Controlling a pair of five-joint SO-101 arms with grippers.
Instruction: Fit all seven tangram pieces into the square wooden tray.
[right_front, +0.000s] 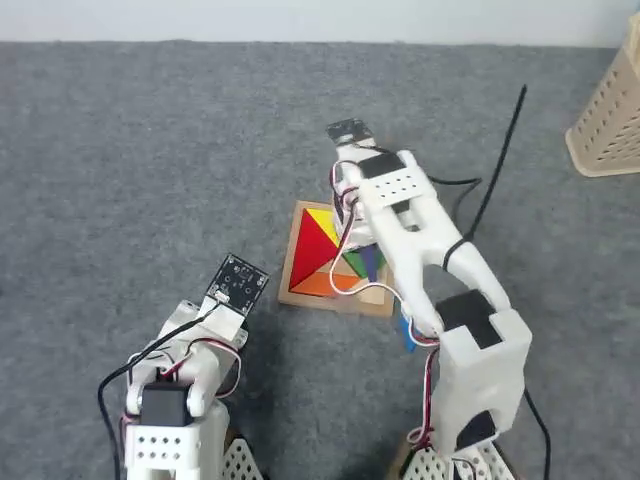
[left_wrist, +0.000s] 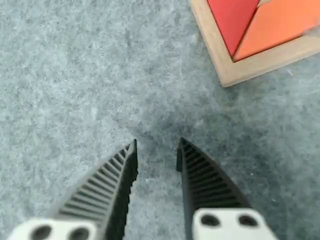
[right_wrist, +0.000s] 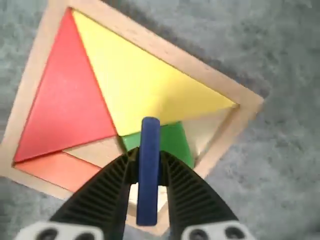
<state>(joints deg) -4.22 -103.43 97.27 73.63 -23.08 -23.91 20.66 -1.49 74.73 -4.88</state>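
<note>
The square wooden tray (right_front: 291, 262) lies mid-table on grey carpet and holds a red triangle (right_wrist: 65, 105), a yellow triangle (right_wrist: 135, 80), an orange piece (right_wrist: 60, 170) and a green piece (right_wrist: 175, 140). Bare wood shows in two gaps. My right gripper (right_wrist: 148, 159) hangs over the tray, shut on a dark blue piece (right_wrist: 149, 165) held on edge above the green piece. In the high view the right arm (right_front: 420, 240) covers the tray's right part. My left gripper (left_wrist: 156, 150) stands open just above the carpet, short of the tray's corner (left_wrist: 227, 75), with nothing between its fingers.
A beige slatted basket (right_front: 612, 110) stands at the far right edge. A black cable (right_front: 500, 160) trails behind the right arm. Open carpet spreads to the left and in front of the tray.
</note>
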